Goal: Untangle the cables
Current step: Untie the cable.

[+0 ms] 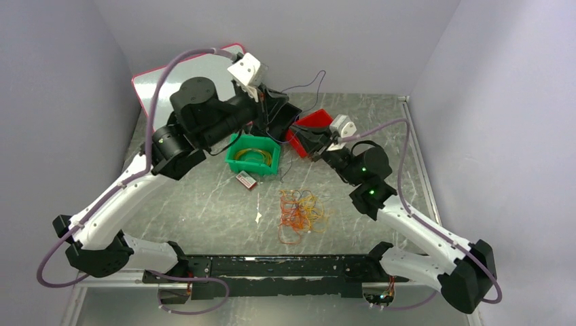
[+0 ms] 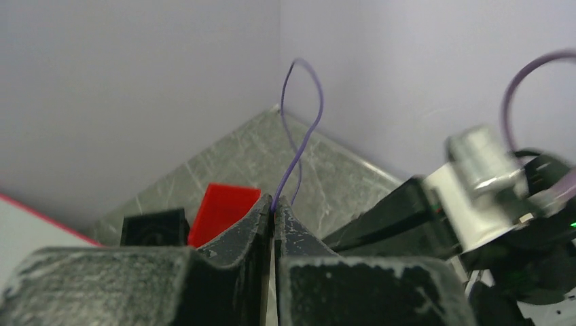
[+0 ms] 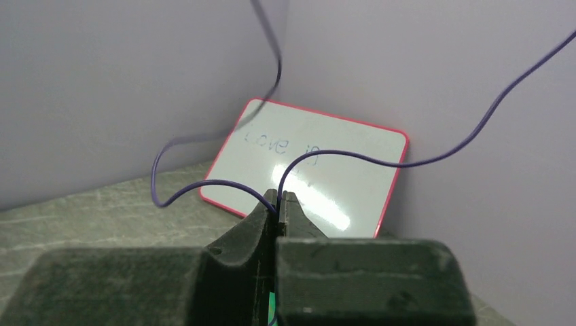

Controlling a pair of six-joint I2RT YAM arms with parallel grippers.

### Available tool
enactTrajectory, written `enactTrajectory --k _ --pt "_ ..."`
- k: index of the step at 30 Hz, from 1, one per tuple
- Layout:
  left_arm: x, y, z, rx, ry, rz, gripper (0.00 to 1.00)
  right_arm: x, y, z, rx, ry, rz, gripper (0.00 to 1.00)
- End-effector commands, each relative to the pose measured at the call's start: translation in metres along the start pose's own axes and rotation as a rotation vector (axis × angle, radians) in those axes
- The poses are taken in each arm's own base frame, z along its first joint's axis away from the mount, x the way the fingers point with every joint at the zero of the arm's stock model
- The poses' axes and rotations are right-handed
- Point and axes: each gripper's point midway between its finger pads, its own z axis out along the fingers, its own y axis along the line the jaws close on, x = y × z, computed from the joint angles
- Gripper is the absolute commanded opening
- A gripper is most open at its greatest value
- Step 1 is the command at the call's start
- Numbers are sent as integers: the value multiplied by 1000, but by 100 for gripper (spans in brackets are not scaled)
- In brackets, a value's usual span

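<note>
Broadly, the grey stone-patterned table (image 1: 204, 204) carries everything. A red-framed whiteboard (image 3: 319, 163) leans against the wall at its back left corner. Both arms reach over the far middle, where a green plastic bin (image 1: 265, 170) with yellow loops inside and a red plastic bin (image 1: 316, 120) stand close together.

The tangled heap of thin yellow, orange and red cables (image 1: 302, 212) lies loose on the table nearer the arm bases, well apart from either gripper. Neither gripper touches it.

The left gripper (image 2: 274, 204) is fully closed, pinching a single thin purple wire (image 2: 297, 166) that rises from its tips and curls over. The right gripper (image 3: 279, 198) is also clamped tight on a purple wire, with one strand running off to each side. It looks like the same wire, held in the air between the two.

The step in hand appears to be freeing one wire from the rest. The next move likely calls for letting go with the right gripper and gripping again while the left still holds the wire, before going to the heap. Which bin suits purple cannot be told.
</note>
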Motion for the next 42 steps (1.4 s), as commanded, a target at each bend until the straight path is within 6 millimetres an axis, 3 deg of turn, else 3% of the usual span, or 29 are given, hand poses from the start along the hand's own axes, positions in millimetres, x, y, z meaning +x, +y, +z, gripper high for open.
enactTrajectory --k 1,6,10,14,19,32,42 --pt "28 15 2 -68 34 -65 9 -16 -8 -4 58 46 72 0" --pt "65 10 8 -14 98 -125 7 -32 -17 -4 103 42 88 0" --pt "79 5 9 32 120 -143 7 -44 -2 -8 19 -18 71 0" --pt "79 0 8 75 121 -143 7 -43 7 -13 -23 -36 64 0" --pt "86 -5 3 115 129 -131 7 -53 1 -15 26 -94 125 0" --pt "92 -16 -4 180 120 -125 7 -73 9 -10 -8 -237 310 0" --pt "92 -19 -3 197 121 -125 7 -64 9 -5 -12 -239 326 12"
